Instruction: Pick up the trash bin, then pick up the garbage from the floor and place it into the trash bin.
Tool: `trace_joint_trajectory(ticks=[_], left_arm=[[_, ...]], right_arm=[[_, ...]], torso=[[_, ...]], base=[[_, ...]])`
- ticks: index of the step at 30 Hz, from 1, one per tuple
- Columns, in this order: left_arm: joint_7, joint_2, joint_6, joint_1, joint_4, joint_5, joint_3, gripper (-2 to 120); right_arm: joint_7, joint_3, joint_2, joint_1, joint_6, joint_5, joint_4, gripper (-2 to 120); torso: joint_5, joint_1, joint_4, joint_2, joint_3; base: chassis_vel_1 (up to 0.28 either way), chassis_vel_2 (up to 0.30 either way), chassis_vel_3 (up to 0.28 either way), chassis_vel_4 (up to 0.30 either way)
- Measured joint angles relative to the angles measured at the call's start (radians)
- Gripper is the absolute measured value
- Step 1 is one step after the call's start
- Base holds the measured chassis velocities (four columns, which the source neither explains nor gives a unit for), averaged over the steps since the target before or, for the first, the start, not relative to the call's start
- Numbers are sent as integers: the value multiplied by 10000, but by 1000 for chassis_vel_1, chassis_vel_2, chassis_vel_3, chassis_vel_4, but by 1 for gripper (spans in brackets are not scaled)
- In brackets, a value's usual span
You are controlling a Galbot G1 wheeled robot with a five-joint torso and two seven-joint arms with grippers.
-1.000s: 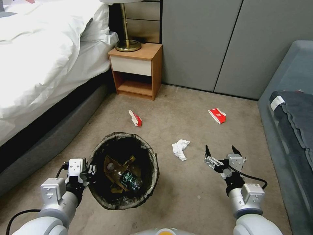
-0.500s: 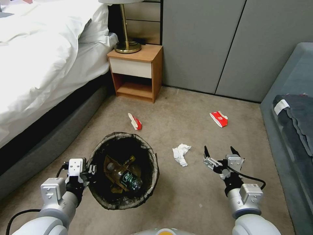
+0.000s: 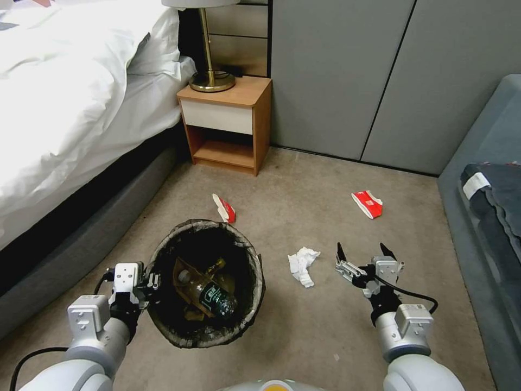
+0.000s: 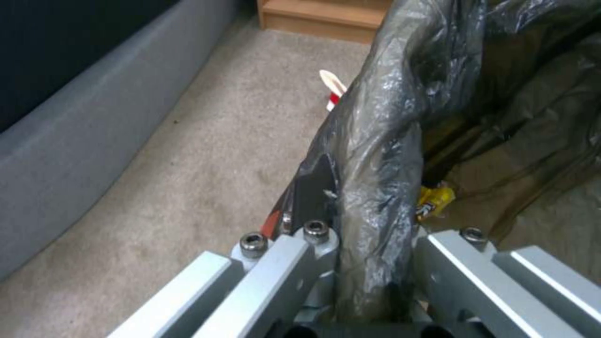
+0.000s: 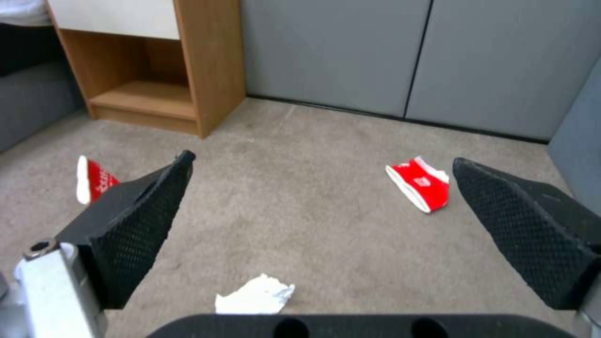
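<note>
Beige floor [image 3: 304,336] before me carries 2 red-and-white cups [image 3: 224,208] [image 3: 368,203] and 1 crumpled tissue [image 3: 302,265].

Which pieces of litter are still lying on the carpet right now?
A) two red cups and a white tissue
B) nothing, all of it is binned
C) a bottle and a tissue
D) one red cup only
A: the head view shows a red cup near the nightstand, another red cup toward the sofa, and a crumpled tissue beside the open right tool, while the bottle already lies inside the bin.
</note>
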Motion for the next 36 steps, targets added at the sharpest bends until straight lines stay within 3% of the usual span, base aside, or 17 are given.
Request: trace_joint_trajectory(ticks=[12,23,36], left_arm=[[1,-19,4,18,0,-18,-10,0],[0,-49,19,167,0,-24,-80,0],[-42,11,34,359,0,-114,-270,0]], right_arm=[[81,-177,-61,255,-161,37,-347,100],[-166,-834,-524,1468,-1072,1030,-1746,100],[-434,-1973,-679,3339,-1754,1911,-4258,100]], torso=[[0,0,-1,0,1],[0,0,-1,0,0],[0,0,0,0,0]], base=[[-37,37,32,-35],[0,0,0,0],[0,0,0,0]])
